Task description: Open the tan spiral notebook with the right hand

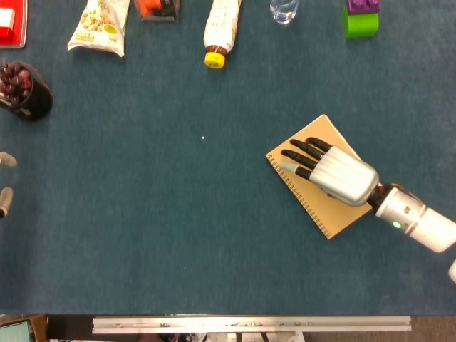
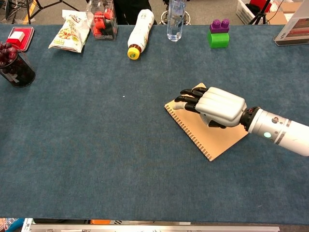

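Right now the right hand (image 1: 333,173) lies over the tan spiral notebook (image 1: 317,201), fingers spread flat, tips near the spiral edge, holding nothing. Notebook is closed on the blue table (image 1: 178,235), its long axis diagonal under the hand. Probably needs a cover edge to lift; left hand (image 1: 4,185) sits far off.

Lab or studio, blue-clothed table (image 2: 96,159), tripod legs (image 2: 29,7) behind

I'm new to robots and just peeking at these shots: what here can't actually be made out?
- Whether the right hand touches the notebook cover: both views, the palm hides what lies beneath.
- Left hand: head view, cut off by the left edge; only fingertips show.
- Clear bottle: cut off by the top edge in both views.
- Snack bag print: too small.
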Robot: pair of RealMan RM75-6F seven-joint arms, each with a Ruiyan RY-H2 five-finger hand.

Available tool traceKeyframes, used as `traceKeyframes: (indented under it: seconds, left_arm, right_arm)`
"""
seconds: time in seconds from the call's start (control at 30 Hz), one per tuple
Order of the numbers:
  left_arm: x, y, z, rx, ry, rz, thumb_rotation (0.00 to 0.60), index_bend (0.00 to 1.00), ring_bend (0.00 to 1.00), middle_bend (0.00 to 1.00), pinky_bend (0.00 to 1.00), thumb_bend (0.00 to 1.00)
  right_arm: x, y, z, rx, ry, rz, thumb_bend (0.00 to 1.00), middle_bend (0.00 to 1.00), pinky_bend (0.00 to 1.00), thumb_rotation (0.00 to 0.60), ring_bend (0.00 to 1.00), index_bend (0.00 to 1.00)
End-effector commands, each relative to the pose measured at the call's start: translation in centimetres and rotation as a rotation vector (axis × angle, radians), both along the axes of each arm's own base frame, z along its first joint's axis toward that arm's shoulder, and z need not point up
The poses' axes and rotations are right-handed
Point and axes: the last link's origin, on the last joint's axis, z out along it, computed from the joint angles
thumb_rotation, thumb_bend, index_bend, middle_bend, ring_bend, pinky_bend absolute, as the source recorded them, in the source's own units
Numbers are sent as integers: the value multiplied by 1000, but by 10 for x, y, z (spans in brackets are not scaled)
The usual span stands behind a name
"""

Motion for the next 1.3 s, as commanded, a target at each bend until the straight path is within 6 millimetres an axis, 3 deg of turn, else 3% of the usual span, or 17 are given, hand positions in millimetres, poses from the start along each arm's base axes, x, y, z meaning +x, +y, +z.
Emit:
traceKeyframes:
  seconds: [0.03, 0.8, 1.3]
  left_arm:
    - [0, 0, 0, -1, -1, -1, 600, 374, 164, 110, 257, 321]
    - [1, -1, -1, -9, -8, -3, 600, 375, 164, 110, 257, 321]
    - [1, 0, -1, -10, -8, -1, 600, 375, 164, 110, 257, 321]
  right_arm:
    - [3, -1, -4, 4, 3, 11, 1000, 145, 182, 600, 70, 168]
    - [16, -7, -24, 8, 90, 71, 1000, 143, 165, 600, 70, 168]
    - [5, -12, -10, -18, 147, 64, 1000, 142, 165, 600, 70, 168]
